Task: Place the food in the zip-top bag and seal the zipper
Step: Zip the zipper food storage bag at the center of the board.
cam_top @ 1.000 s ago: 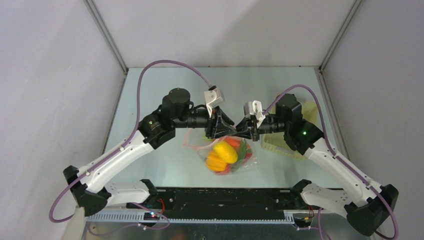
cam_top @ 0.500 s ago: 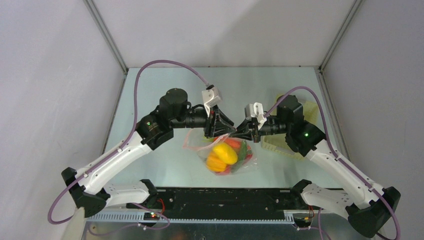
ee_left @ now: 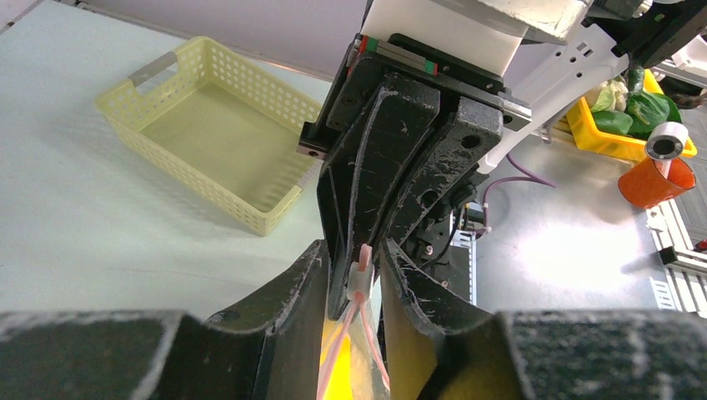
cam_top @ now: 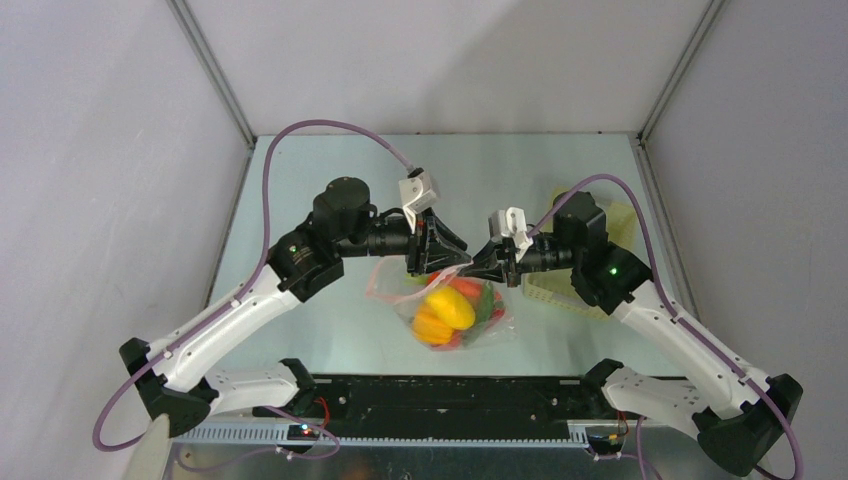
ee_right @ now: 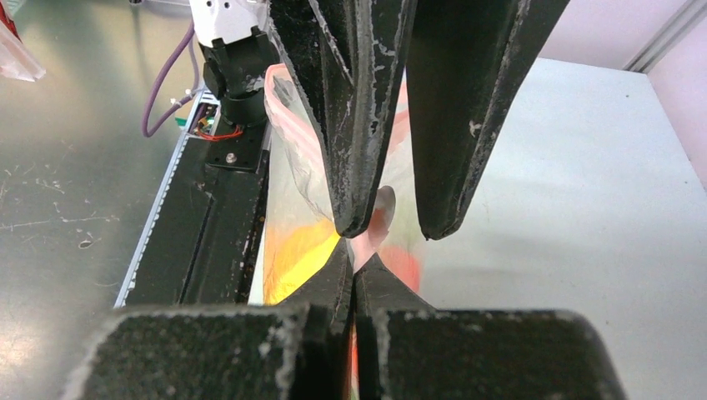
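Pink zipper (ee_left: 361, 277) inside right hand (ee_right: 354, 263)

zip-top bag (cam_top: 400, 290): clear thin plastic, glossy, crinkled
food (cam_top: 447, 308): smooth, glossy
basket (ee_left: 218, 137): pale-yellow perforated plastic, matt
worktop (cam_top: 330, 320): smooth, faint sheen
my left end effector (ee_left: 355, 258): black plastic, scuffed matt

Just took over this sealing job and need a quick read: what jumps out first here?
The two grippers meeting tip to tip mid-table: the right gripper is shut on the pink zipper, and the left gripper straddles it with fingers apart. Below them the zip-top bag bulges with food, a yellow pepper brightest. A pale-yellow basket sits by the right arm.
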Robot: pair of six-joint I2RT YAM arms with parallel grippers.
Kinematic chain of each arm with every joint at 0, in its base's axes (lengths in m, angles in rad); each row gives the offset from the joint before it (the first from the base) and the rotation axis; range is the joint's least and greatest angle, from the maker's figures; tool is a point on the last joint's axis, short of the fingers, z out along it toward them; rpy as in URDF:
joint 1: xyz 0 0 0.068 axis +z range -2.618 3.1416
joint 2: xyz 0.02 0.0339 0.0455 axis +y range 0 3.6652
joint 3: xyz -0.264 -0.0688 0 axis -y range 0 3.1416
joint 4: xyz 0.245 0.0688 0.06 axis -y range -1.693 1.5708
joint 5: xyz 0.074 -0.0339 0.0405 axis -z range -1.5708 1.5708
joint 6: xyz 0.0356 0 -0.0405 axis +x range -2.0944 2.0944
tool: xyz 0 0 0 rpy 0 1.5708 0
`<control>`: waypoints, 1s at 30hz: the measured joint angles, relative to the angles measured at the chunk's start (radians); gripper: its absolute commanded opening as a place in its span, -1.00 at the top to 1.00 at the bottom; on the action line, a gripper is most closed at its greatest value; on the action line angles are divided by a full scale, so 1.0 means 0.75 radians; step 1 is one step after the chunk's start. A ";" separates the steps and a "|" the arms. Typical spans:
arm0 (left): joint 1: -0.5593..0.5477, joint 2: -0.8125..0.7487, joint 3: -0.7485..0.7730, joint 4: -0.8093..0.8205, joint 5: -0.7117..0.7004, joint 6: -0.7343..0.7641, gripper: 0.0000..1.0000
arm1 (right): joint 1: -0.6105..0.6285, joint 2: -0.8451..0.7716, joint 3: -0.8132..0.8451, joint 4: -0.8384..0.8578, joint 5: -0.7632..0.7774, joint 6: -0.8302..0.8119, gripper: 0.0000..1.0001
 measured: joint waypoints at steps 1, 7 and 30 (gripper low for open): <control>0.000 0.000 0.000 -0.001 0.000 0.000 0.28 | 0.000 0.000 0.001 0.000 0.003 0.000 1.00; 0.000 0.000 -0.020 -0.001 0.005 0.001 0.20 | 0.003 0.000 0.001 0.001 0.019 0.001 1.00; -0.003 -0.009 -0.064 -0.015 -0.006 0.002 1.00 | 0.005 -0.006 0.001 0.000 0.090 0.035 1.00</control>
